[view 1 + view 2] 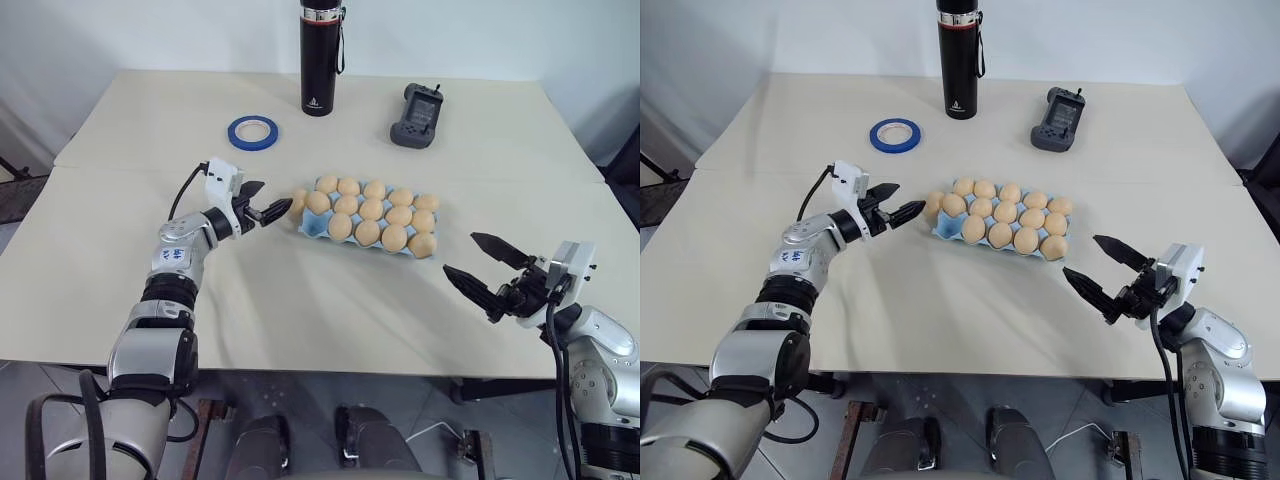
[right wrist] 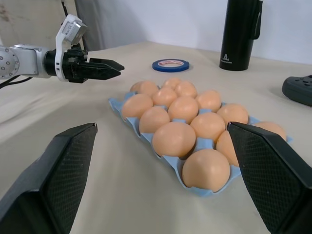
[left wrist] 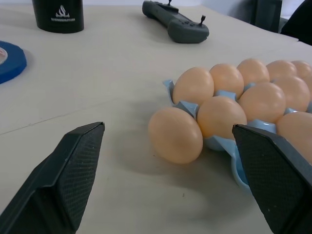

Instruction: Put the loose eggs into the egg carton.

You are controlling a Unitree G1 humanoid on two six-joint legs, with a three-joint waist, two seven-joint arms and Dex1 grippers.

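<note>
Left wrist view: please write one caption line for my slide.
Open left gripper facing one loose egg beside the egg carton.

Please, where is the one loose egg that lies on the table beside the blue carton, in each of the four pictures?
Left eye view: loose egg, at the egg carton's left end, before the left claw.
Right eye view: same place.
Left wrist view: centre, against the carton corner.
Right wrist view: far end of the carton, mostly hidden.
Shared landmark: blue tape ring.

Beige rectangular table (image 1: 120, 300) carrying light blue moulded egg carton (image 1: 312, 229), loose tan egg (image 3: 175, 135) lying ahead of left fingers (image 3: 63, 180), blue tape ring (image 1: 253, 132), black bottle (image 1: 318, 55), grey controller (image 1: 416, 115).
</note>
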